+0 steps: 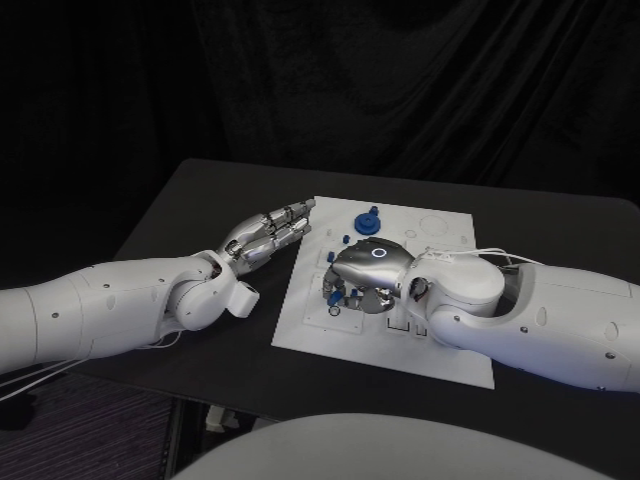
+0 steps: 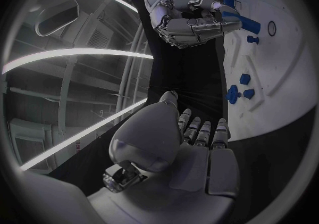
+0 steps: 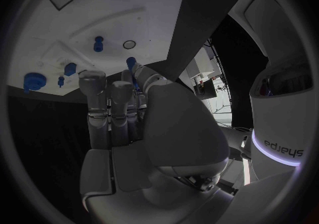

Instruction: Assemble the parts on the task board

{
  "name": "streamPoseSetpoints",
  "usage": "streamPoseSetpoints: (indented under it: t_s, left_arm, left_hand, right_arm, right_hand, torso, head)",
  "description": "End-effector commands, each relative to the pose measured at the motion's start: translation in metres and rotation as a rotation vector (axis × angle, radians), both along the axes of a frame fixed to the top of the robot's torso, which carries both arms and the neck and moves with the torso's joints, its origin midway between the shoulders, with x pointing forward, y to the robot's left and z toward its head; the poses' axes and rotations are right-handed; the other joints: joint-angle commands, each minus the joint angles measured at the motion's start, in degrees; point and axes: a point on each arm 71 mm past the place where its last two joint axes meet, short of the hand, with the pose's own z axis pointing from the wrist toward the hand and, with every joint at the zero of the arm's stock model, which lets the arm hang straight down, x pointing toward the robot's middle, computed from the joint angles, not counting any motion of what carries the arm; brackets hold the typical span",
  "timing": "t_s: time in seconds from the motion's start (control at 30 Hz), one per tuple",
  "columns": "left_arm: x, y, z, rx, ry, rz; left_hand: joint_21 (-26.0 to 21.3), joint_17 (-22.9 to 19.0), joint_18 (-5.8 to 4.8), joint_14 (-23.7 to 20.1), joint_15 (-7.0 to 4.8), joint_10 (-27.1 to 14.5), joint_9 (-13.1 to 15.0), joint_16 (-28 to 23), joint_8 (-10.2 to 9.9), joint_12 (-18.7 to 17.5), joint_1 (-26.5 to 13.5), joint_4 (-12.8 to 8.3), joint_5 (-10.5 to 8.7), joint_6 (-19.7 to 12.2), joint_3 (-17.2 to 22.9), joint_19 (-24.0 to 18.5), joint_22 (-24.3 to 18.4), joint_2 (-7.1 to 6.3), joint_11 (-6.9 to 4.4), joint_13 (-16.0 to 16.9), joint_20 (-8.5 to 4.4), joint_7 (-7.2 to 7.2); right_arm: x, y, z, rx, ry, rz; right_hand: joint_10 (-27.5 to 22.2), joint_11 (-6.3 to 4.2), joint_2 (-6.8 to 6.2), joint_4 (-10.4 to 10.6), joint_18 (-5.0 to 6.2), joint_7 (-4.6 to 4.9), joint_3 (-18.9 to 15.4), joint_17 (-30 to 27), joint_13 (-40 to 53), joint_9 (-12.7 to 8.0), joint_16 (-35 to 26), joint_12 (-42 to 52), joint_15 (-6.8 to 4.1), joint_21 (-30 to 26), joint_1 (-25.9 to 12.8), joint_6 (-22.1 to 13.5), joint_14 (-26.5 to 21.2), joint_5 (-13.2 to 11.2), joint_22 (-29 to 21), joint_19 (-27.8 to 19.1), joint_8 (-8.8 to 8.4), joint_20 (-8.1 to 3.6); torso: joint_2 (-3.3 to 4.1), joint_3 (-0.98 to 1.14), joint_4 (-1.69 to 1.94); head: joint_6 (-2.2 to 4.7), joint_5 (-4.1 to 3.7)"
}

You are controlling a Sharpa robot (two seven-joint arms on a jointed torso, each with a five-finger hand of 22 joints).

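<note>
- We saw the right robot hand low over the middle of the task board, its fingers curled around a long blue part; it seemed to grip it, though the fingers hid the contact.
- The part's long axis ran out past the fingertips.
- The left robot hand hung open above the bench at the board's edge, holding nothing, farther off.
- Other blue parts stood beyond the right robot hand.

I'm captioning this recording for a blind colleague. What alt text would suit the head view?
The robot's right hand is curled over the middle of the white task board on a black table, among small blue parts. The left hand hovers at the board's left edge, fingers together, holding nothing visible.
</note>
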Motion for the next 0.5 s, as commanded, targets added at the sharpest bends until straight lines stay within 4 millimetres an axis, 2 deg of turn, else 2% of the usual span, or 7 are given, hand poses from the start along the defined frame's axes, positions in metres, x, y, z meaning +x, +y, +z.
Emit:
streamPoseSetpoints:
  t_s: [0.03, 0.17, 0.3, 0.5]
  left_arm:
    - [-0.0006, -0.0014, 0.0081, -0.081, -0.096, -0.003]
    - [-0.0004, -0.0023, 0.0077, -0.082, -0.093, -0.006]
    - [-0.0002, -0.0032, 0.0072, -0.083, -0.091, -0.009]
    - [0.0002, -0.0043, 0.0063, -0.084, -0.087, -0.013]
  left_hand:
    - [0.24, -0.06, 0.66, 0.18, 0.28, -0.18, -0.02, -0.21, 0.13, 0.21, 0.62, 0.14, 0.25, -0.39, 0.23, 0.03, 0.07, 0.17, 0.28, 0.03, 0.47, 0.03]
    - [0.24, -0.06, 0.66, 0.18, 0.29, -0.18, -0.02, -0.21, 0.12, 0.21, 0.62, 0.14, 0.25, -0.41, 0.24, 0.03, 0.07, 0.17, 0.28, 0.03, 0.48, 0.02]
    - [0.24, -0.06, 0.65, 0.18, 0.33, -0.20, -0.03, -0.21, 0.11, 0.19, 0.66, 0.13, 0.29, -0.47, 0.30, 0.03, 0.08, 0.20, 0.29, 0.03, 0.51, 0.01]
    - [0.26, -0.06, 0.65, 0.18, 0.47, -0.29, -0.04, -0.21, 0.06, 0.06, 0.82, 0.05, 0.41, -0.60, 0.51, 0.06, 0.13, 0.23, 0.21, 0.00, 0.66, 0.05]
  right_arm:
    - [-0.0026, 0.0049, -0.0006, -0.015, -0.039, 0.043]
    - [-0.0026, 0.0081, -0.0023, -0.043, -0.054, 0.054]
    - [-0.0018, 0.0100, -0.0040, -0.073, -0.071, 0.061]
    - [-0.0019, 0.0128, -0.0065, -0.111, -0.071, 0.068]
  right_hand:
    - [-0.32, 0.28, 0.04, -0.03, -0.64, 0.45, 0.40, 0.20, -0.13, 8.46, 0.36, -0.44, 0.03, 0.40, -0.63, -0.14, 0.45, -0.29, 5.26, 0.02, 2.41, -0.02]
    - [-0.38, 0.30, 0.00, -0.11, -0.63, 0.49, 0.50, 0.13, -0.18, 8.49, 0.32, -0.59, 0.05, 0.37, -0.61, -0.29, 0.43, -0.25, 5.25, 0.01, 2.28, -0.01]
    - [-0.60, 0.45, -0.14, -0.15, -0.60, 0.58, 0.65, -0.10, -0.31, 8.57, 0.11, -1.00, 0.15, 0.04, -0.77, -0.56, 0.28, -0.54, 5.17, -0.10, 1.97, 0.06]
    - [-0.87, 0.70, -0.27, -0.60, -0.63, 0.89, 1.25, 0.04, -0.53, 8.61, 0.23, -1.69, 0.31, 0.28, -0.52, -1.16, 0.22, -0.29, 5.22, -0.14, 1.23, 0.16]
  torso:
    - [0.00, -0.03, 0.13]
    - [0.00, -0.02, -0.04]
    - [0.00, -0.06, -0.01]
    - [-0.03, 0.00, -0.02]
  head:
    - [0.00, 0.15]
    - [0.00, 0.55]
    - [0.00, 0.60]
    - [0.00, 0.61]
